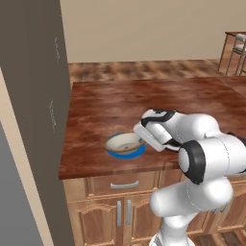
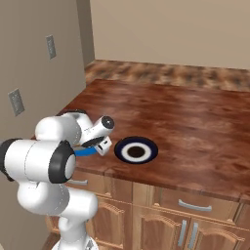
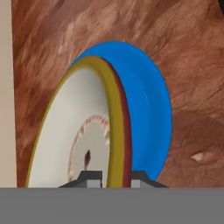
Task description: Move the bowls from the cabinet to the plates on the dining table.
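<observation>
The cream-beige bowl [image 1: 125,143] is being held tilted over the blue plate [image 1: 126,153], its opening facing up and to one side and its round rim slanting to the dining table [image 1: 105,108]. Being round, it is showing no long axis. In the left base view the pair is showing at about 7 o'clock from the middle of the tabletop, close to the front edge. The bowl's inside is looking whitish and smooth with a faint ring of reddish marks around the centre, and its rim [image 3: 111,109] is running as a golden-brown band with a darker red-brown edge behind it.

The gripper [image 3: 113,177] is pinching that rim: in the hand view one dark fingertip [image 3: 89,177] is sitting inside the bowl and the other outside, with the rim between them. From the left base view the hand is reaching the bowl from its 3 o'clock side.

The blue plate [image 3: 148,113] is showing as a flat, glossy, solid-coloured disc spreading out beneath the bowl. The black-navy plate [image 2: 136,149] with its white ring around a dark centre is lying flat just beside it, at its 3 o'clock in the right base view, and is carrying nothing. The tabletop is showing a reddish-brown wood grain over lighter wooden drawers [image 2: 195,204] with grey handles.
</observation>
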Available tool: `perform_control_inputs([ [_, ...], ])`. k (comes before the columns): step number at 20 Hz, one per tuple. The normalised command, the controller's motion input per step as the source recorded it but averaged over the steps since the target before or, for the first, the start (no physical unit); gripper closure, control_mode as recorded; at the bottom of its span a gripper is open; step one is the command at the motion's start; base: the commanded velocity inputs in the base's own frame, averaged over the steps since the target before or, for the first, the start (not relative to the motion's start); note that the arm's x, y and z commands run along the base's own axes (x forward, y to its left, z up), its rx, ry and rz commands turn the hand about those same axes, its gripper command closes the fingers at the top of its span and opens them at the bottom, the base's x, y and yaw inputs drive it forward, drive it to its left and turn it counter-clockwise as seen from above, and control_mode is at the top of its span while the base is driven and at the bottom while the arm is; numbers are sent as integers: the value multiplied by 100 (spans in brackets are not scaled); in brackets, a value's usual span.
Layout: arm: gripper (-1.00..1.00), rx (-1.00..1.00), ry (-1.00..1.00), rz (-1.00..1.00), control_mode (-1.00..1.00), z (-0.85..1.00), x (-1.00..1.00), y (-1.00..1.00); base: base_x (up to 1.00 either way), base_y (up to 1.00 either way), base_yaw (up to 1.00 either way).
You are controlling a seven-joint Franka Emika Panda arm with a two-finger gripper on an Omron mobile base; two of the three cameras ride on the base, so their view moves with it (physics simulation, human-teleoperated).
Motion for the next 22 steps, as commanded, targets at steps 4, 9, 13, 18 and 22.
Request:
perform_control_inputs([
  [4, 100, 0, 0, 0, -100, 0, 18, 0, 0, 0, 0],
  [9, 100, 0, 0, 0, -100, -4, 9, 0, 0, 0, 0],
  [13, 100, 0, 0, 0, -100, -20, 3, 0, 0, 0, 0],
  [18, 100, 0, 0, 0, -100, -27, 0, 0, 0, 0, 0],
  [22, 100, 0, 0, 0, -100, -10, 0, 0, 0, 0, 0],
])
